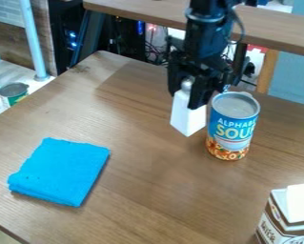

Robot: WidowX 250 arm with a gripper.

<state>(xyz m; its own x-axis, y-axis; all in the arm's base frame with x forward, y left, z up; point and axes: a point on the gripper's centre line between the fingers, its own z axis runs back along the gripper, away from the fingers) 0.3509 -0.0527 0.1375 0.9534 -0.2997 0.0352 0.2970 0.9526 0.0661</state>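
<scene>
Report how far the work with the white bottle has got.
Done: the gripper appears to have the white bottle by its neck. In hand: that bottle, roughly upright beside the soup can. Left: release hasn't happened; I can't tell whether it's lifted.

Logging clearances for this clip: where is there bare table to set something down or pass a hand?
Bare tabletop lies between the blue cloth and the soup can, on down toward the carton, and behind the cloth toward the far-left corner. It is crowded where the gripper meets the white bottle, with the can close beside.
</scene>
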